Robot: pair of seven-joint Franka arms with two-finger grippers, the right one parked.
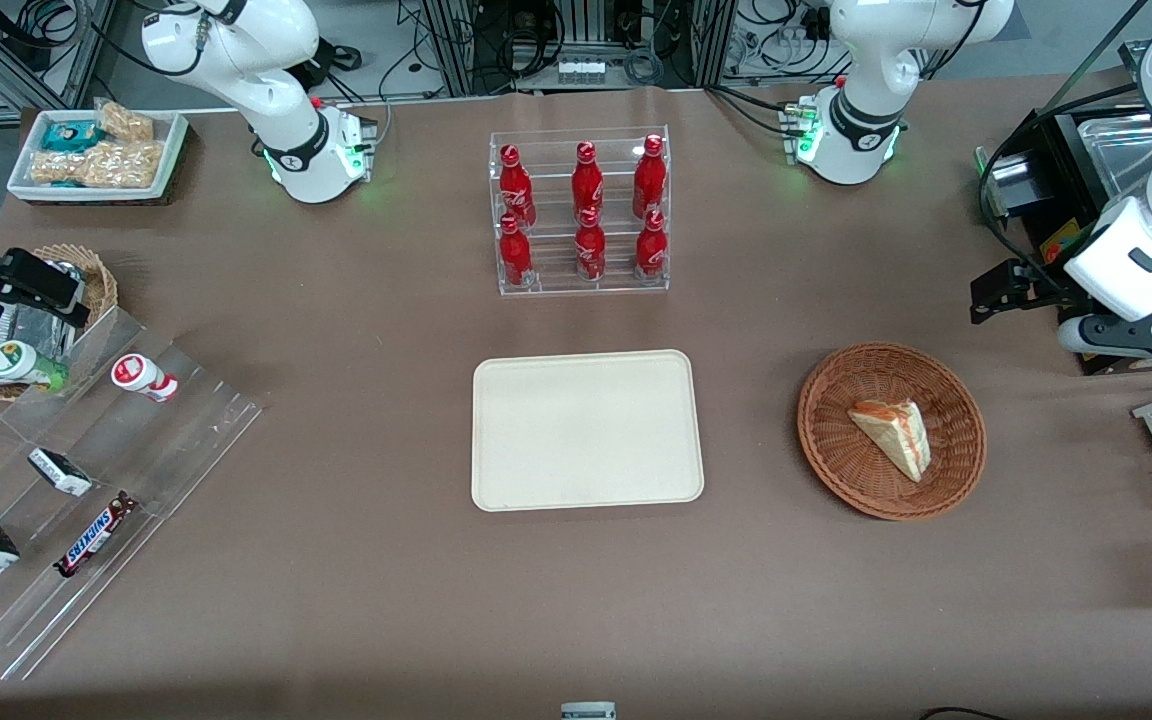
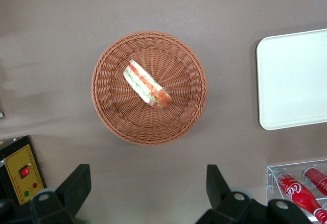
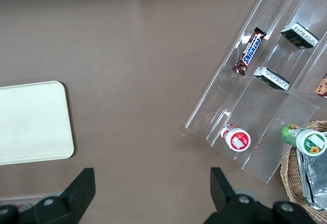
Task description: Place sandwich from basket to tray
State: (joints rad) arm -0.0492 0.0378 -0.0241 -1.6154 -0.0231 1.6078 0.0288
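We see a brown table from the front, with the left arm's gripper hanging in the air toward the working arm's end of the table. It is a little farther from the front camera than the basket and off to the side of it, not touching anything. In the left wrist view the gripper looks straight down, and its two black fingers are spread wide apart with nothing between them.

The basket is round, shallow and woven of reddish-brown wicker. The sandwich lies inside it, a pale triangular wedge in clear wrap resting on the basket floor slightly off centre. From the wrist camera the sandwich shows its cut edge, with red and green filling layers between the bread.

The tray is a flat cream-beige rectangle with rounded corners. It sits in the middle of the table, beside the basket and well apart from it, with bare table between them. Nothing rests on it.

Farther from the front camera than the tray stands a clear rack holding six red bottles in two rows. Toward the parked arm's end lies a clear stepped display with a few snack bars.
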